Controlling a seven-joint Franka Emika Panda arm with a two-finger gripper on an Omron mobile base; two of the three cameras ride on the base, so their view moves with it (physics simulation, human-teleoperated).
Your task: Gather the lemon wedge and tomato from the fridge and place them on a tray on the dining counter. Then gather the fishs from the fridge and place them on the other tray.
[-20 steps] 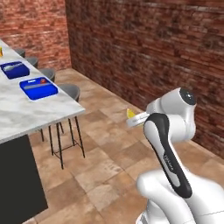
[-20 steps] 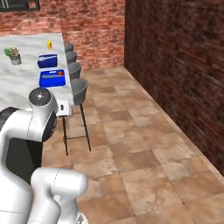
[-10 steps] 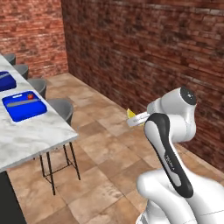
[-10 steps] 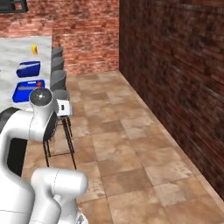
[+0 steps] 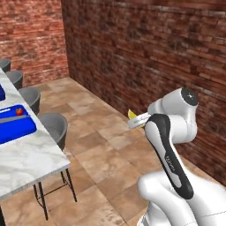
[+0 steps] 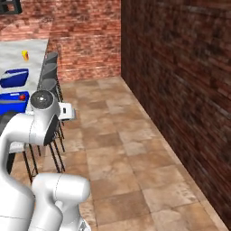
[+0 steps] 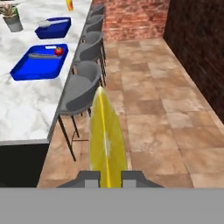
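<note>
Jaws nearly closed, gripping lemon wedge; tomato on tray on tabletop.

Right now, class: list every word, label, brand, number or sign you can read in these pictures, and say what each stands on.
None can be read.
Small light lettering runs down the robot arm's black stripe in the left base view: too small and blurred to read.

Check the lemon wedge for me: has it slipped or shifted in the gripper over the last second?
No. The lemon wedge sits at the same spot beside the arm's white elbow as before, clamped in the gripper; only the room has shifted, because the base is driving.
</note>
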